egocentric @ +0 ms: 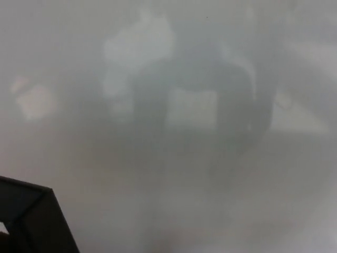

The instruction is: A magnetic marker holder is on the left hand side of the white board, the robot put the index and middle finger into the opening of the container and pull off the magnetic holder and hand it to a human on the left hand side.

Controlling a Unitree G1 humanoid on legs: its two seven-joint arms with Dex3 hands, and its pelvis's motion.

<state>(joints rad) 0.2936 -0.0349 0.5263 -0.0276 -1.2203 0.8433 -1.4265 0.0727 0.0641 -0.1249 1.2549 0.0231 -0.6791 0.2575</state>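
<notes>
A glossy white board (pixel 221 211) is filling nearly the whole head view, its surface carrying only dim, blurred reflections of a dark shape and some pale patches. At the lower left corner, the black marker holder (pixel 31 221) is being moved off to the left, its open top facing upward and partly running off the frame's edge. Neither of the robot's hands is showing, so how they are set cannot be told.
</notes>
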